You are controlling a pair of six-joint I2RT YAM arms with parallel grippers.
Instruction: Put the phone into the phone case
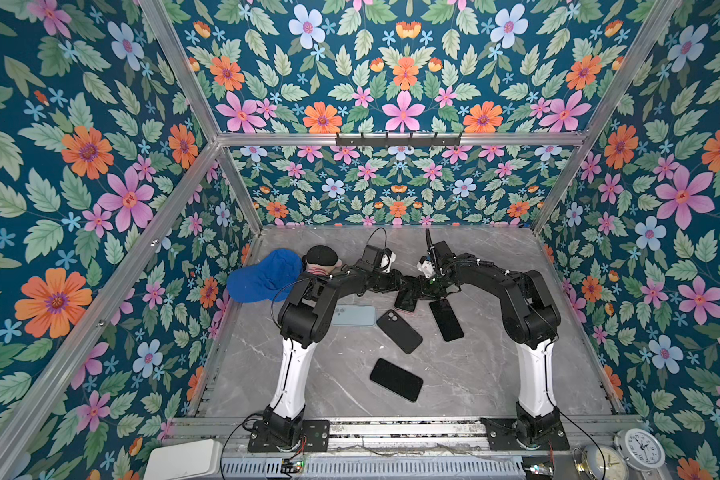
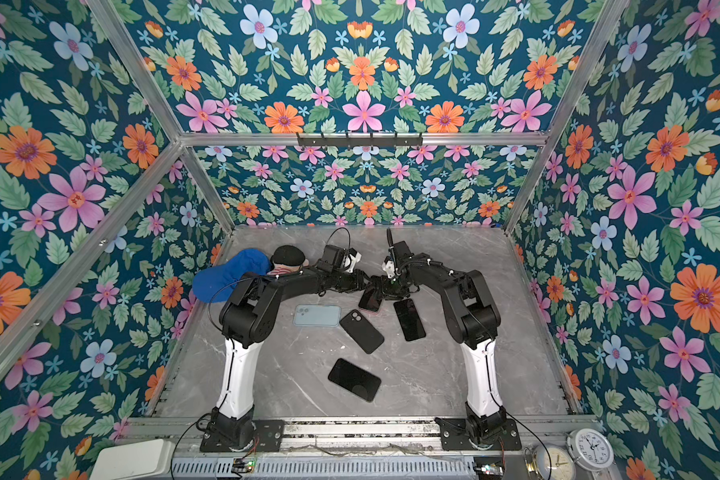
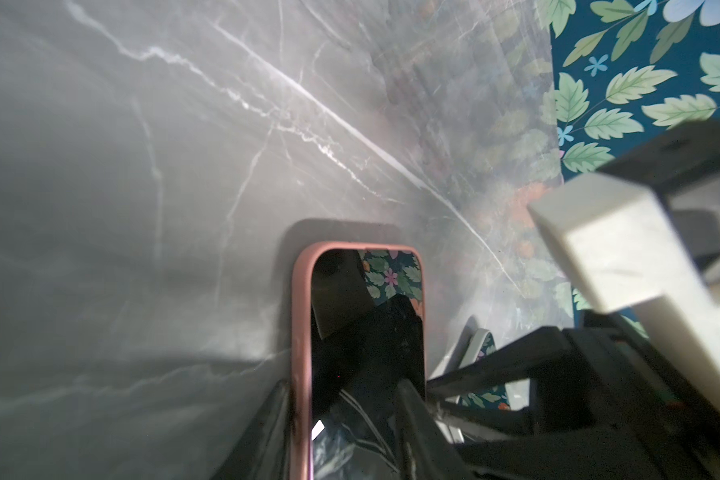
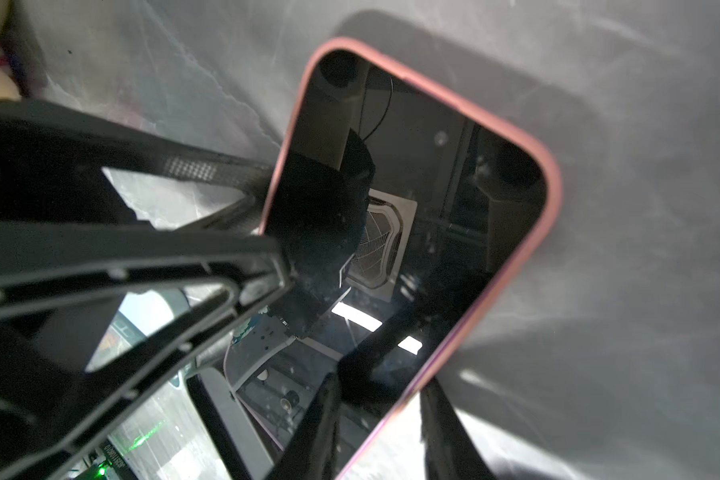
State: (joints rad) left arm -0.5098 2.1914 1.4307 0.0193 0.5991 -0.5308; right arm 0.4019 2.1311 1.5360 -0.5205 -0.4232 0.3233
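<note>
Left gripper (image 3: 344, 388) around glossy phone (image 3: 366, 307)

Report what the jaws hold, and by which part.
The pink-cased phone: left gripper is part open over one end; right gripper straddles one edge, grip unclear.

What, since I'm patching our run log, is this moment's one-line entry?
phone: inside pink case, on table | left gripper: part open over pink case | right gripper: opening at pink case
</note>
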